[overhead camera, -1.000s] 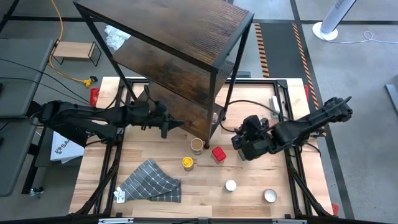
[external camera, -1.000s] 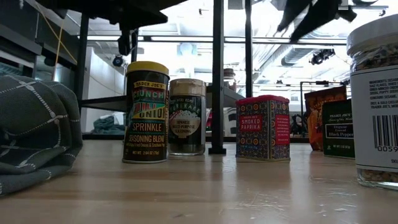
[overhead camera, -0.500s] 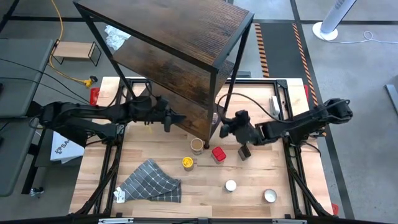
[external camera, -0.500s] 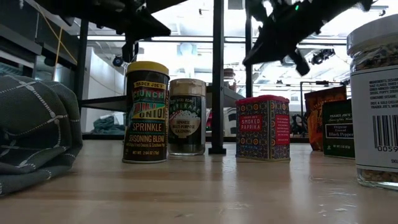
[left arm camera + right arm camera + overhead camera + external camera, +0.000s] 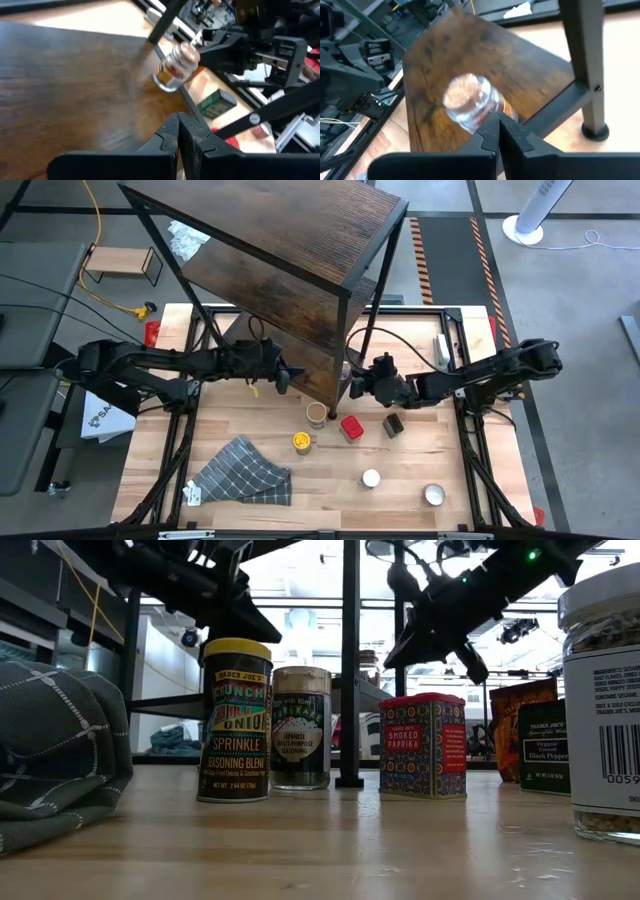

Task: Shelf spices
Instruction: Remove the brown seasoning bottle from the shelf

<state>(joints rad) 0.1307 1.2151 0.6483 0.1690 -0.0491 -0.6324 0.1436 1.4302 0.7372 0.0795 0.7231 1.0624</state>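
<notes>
Wooden table [image 5: 420, 475], light planks, carries most of the spices, taken from its near edge outward on the overhead view: silver-lidded glass jar [image 5: 434, 495] at 5 o'clock, white-capped small jar [image 5: 371, 478] beside it, grey checked cloth [image 5: 243, 472] at 7 o'clock. Next row: yellow-lidded seasoning shaker [image 5: 301, 442], red paprika tin [image 5: 351, 427], dark green pepper box [image 5: 393, 424] with an orange packet behind it, tan-lidded dark jar [image 5: 317, 414].

Behind these stands the tall dark-brown wood shelf [image 5: 290, 260] on its black frame. One cork-topped clear glass jar [image 5: 470, 102] sits on the lowest board, near the front leg.

Right pincer [image 5: 362, 383], pressed together and empty, hangs just beside that jar. Left pincer [image 5: 291, 375], also pressed together, empty, sits at the shelf's other side, about 9 o'clock of the leg.

Judgement: one jar shelved; seven remain. Next move calls for the right arm to stay shut and push the jar further in along the shelf.
</notes>
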